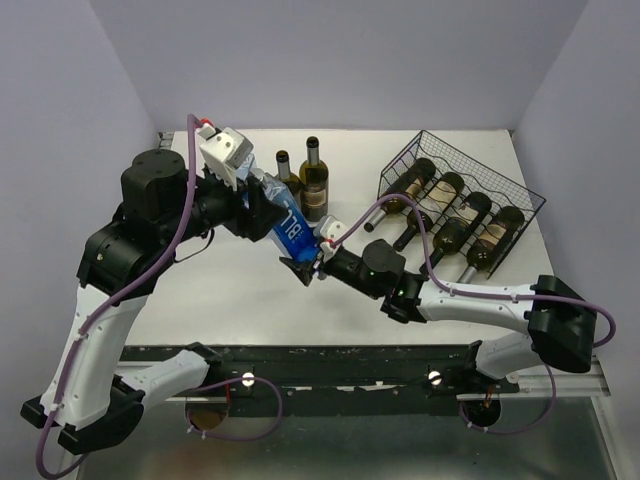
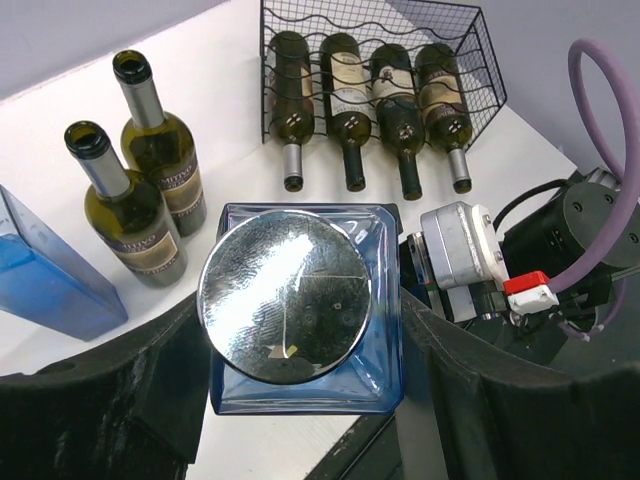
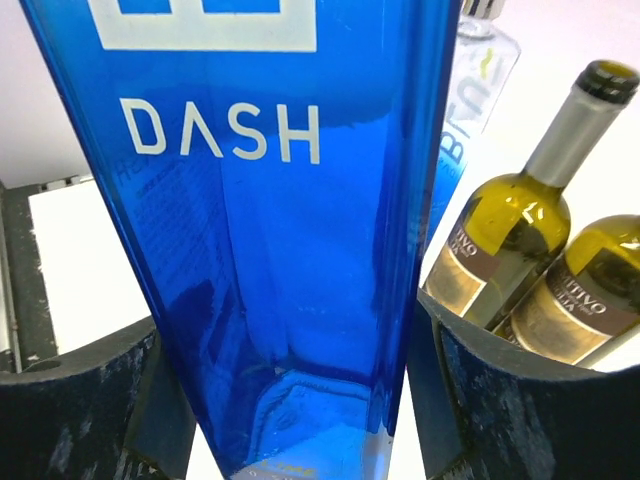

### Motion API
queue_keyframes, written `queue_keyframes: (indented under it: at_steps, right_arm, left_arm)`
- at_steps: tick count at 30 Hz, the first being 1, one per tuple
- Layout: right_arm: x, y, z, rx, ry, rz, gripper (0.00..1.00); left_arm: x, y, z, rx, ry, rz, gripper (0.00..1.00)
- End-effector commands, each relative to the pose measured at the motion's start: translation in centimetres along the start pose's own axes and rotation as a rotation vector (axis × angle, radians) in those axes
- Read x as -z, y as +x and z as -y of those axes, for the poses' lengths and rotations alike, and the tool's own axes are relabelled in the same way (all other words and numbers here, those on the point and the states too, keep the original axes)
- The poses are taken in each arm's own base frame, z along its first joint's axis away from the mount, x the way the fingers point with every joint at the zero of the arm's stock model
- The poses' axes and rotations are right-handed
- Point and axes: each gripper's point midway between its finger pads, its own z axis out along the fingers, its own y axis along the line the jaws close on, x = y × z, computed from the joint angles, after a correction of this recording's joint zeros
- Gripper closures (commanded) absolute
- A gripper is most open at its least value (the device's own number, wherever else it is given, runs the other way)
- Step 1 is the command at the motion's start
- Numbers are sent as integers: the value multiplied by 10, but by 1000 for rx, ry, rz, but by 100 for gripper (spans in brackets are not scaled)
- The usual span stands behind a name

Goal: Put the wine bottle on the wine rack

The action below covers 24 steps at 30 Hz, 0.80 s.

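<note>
Two arms angled inward | we see left gripper [image 2: 300, 350] clamping blue bottle [image 1: 285, 222] cap-end, right gripper [image 3: 290, 400] clamping its base | white table [image 1: 230, 300] below jaws, lilac walls [image 1: 330, 60] beyond.

My left arm [image 1: 85, 340] climbs from its base, elbow high, then folds in toward centre with the wrist [image 1: 225, 155] tipped downward. The left gripper [image 2: 300, 335] sits about half spread, both fingers [image 2: 110, 400] clamped on the capped end of the blue bottle [image 1: 287, 222]. My right arm [image 1: 480, 300] lies low, stretched out leftward. The right gripper [image 3: 290, 335] brackets the bottle's base. Its pads [image 3: 445, 380] look pressed to the glass, though I can't be certain from this close angle.
</note>
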Motion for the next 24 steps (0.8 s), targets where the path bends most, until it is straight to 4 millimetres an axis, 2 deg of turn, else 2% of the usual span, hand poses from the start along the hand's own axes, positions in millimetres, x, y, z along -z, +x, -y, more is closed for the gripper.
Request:
queue_keyframes:
  at_steps: [1, 3, 7, 10, 15, 19, 24]
  right_arm:
    - [-1, -27, 38, 108, 177, 49, 99]
    - [2, -40, 50, 186, 229, 71, 99]
    - [15, -73, 74, 376, 326, 127, 99]
    - [26, -99, 87, 503, 396, 176, 99]
    - [37, -127, 100, 648, 465, 178, 99]
    - [44, -132, 105, 748, 478, 152, 99]
    - [54, -129, 107, 905, 482, 118, 99]
  left_arm:
    - [30, -52, 30, -87, 101, 241, 77]
    - [33, -54, 31, -110, 104, 270, 64]
    - [39, -53, 32, -161, 111, 329, 23]
    - [46, -57, 34, -188, 110, 379, 1]
    - [57, -63, 35, -214, 93, 423, 1]
    - [73, -69, 39, -236, 88, 470, 1]
    - [87, -76, 39, -219, 59, 503, 1]
